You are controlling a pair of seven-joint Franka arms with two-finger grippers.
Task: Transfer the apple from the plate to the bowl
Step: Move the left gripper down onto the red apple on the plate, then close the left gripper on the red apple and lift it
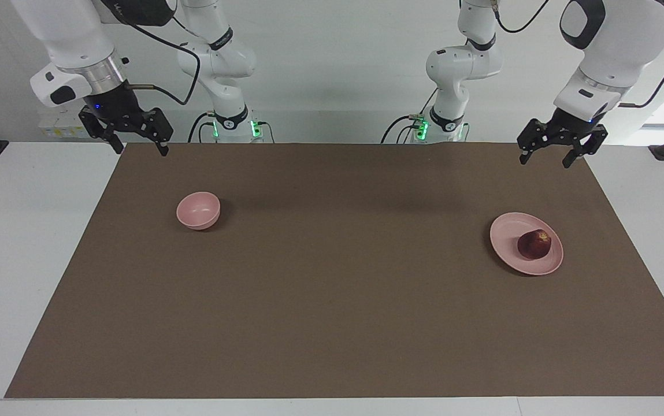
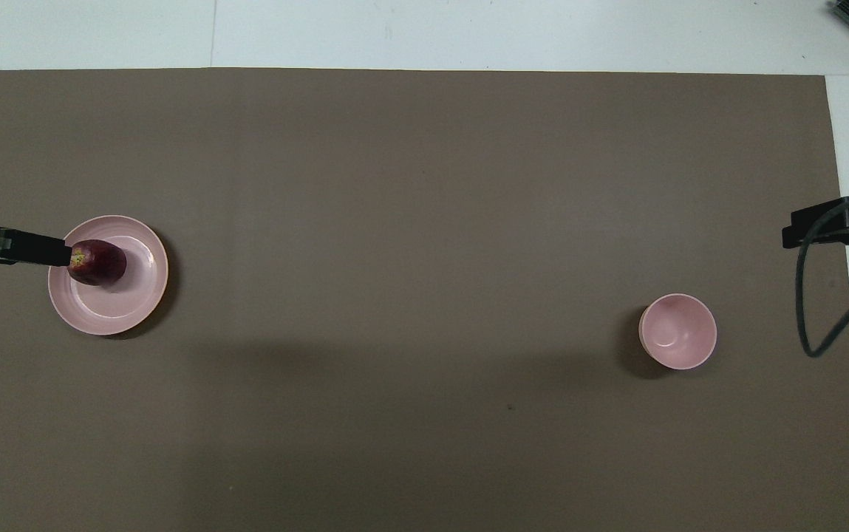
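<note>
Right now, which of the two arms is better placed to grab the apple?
The left: its gripper hangs open near the plate holding the apple; the right gripper waits by the bowl.

I'm looking into a robotics lab, not a home or kitchen. Two white arm bases (image 1: pixel 225 63) are bolted at the back edge of a white table (image 1: pixel 37 242), green status lights glowing at their feet, cables trailing. A plain brown mat (image 1: pixel 332 277) covers the work surface, and the wall (image 1: pixel 337 69) is bare white.
</note>
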